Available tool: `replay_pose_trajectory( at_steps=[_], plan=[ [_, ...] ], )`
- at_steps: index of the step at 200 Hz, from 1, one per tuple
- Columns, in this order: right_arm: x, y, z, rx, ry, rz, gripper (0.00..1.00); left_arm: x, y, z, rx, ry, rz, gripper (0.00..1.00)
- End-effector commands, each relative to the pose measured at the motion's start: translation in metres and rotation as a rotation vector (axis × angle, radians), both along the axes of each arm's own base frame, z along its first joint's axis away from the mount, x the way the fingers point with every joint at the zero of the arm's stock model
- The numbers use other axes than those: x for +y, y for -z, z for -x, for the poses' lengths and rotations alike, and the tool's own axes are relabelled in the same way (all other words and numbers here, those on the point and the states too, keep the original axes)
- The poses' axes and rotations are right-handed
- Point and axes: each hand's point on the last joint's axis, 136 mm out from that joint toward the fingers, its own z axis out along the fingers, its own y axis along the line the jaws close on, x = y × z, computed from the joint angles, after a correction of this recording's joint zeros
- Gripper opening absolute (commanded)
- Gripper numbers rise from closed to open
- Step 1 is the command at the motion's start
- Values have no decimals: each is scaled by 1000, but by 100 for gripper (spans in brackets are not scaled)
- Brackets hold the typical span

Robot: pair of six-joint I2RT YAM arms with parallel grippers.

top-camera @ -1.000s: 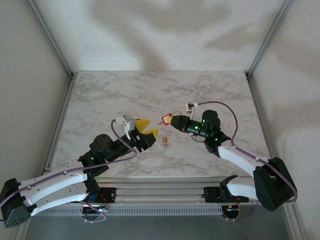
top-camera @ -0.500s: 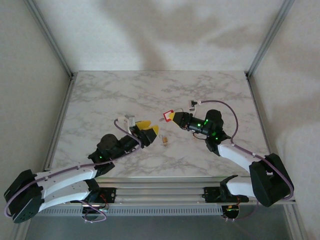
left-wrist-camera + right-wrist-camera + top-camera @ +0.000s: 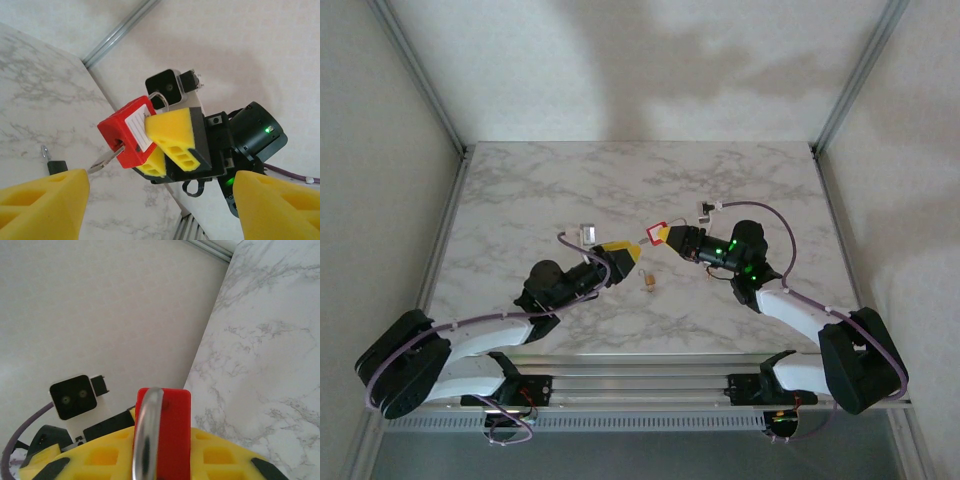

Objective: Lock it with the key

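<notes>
We see the right gripper near the middle of the marble table, its 2 yellow fingers clenched on the red padlock, which is lifted off the surface. The shackle rises between the pads in the right wrist view. A silver key pokes out of the padlock's keyhole end, pointing toward the left gripper. That gripper sits at 8 o'clock from the padlock, just beside it but apart from it. Its 2 foam fingers are spread wide and released, with nothing between them. At 6 o'clock from the padlock, 1 small brass padlock lies on the marble, close under the line between the 2 grippers. A purple cable arcs over the right arm at 2 o'clock. Aluminium posts frame the table at 10 and 2 o'clock.
</notes>
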Motion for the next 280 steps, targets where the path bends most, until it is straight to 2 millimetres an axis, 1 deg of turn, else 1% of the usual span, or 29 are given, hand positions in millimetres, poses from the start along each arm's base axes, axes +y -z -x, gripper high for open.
replay_pose_trajectory(
  at_steps=[1,45,75,112,157,219,280],
  plan=[
    [-1,-19,7,-76,-25,-35,0,-2,-26,3,-44,51,93,75],
    [1,-18,7,-65,-41,-42,0,-6,-23,-5,-29,59,103,75],
    [2,-18,6,-60,-49,-47,0,-10,-14,-11,-7,71,96,74],
    [4,-16,6,-50,-60,-49,0,-14,-12,-13,4,96,113,73],
    [5,-14,5,-39,-65,-48,0,-18,-15,-12,1,125,126,72],
    [6,-14,5,-38,-62,-46,0,-21,-10,-8,19,159,130,71],
    [6,-14,5,-42,-63,-46,0,-21,-10,-4,17,173,136,66]
  ],
)
